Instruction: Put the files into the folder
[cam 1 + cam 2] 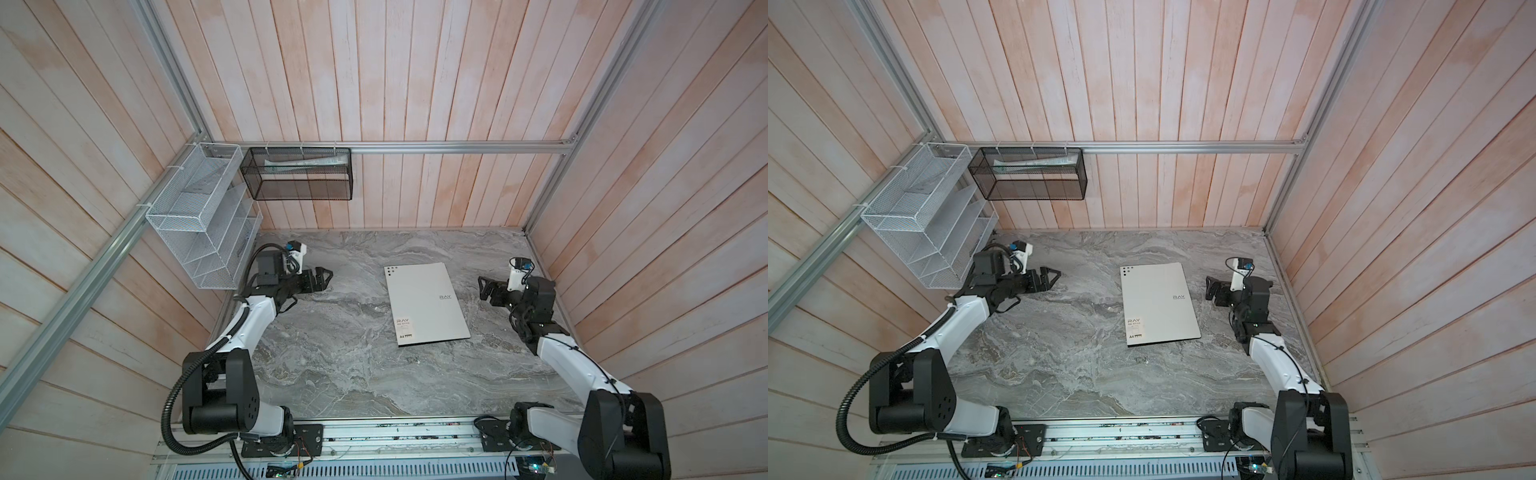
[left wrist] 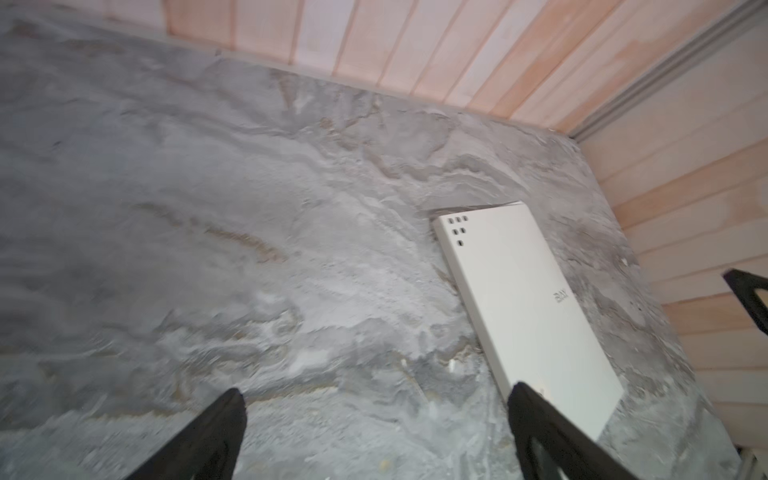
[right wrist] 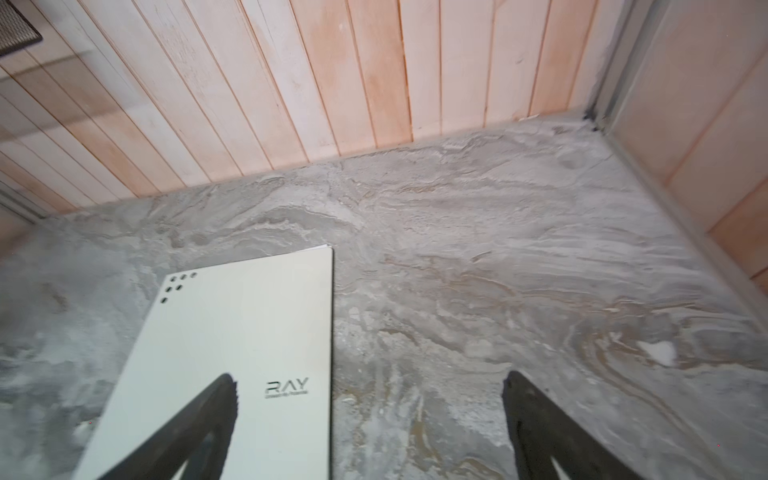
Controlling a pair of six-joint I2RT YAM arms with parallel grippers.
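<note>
The grey marble table (image 1: pixel 332 374) stands between pale plank walls. Right of centre lies the folder (image 1: pixel 426 305), closed, with the files (image 3: pixel 321 248) barely peeking out. The left gripper (image 1: pixel 328 277) and right gripper (image 1: pixel 481 287) flank it with jaws spread and empty, so probably the job is finished.

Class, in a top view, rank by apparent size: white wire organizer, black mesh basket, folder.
Largest: white wire organizer. Then black mesh basket and folder, too alike to rank; the basket hangs nearer the camera.
</note>
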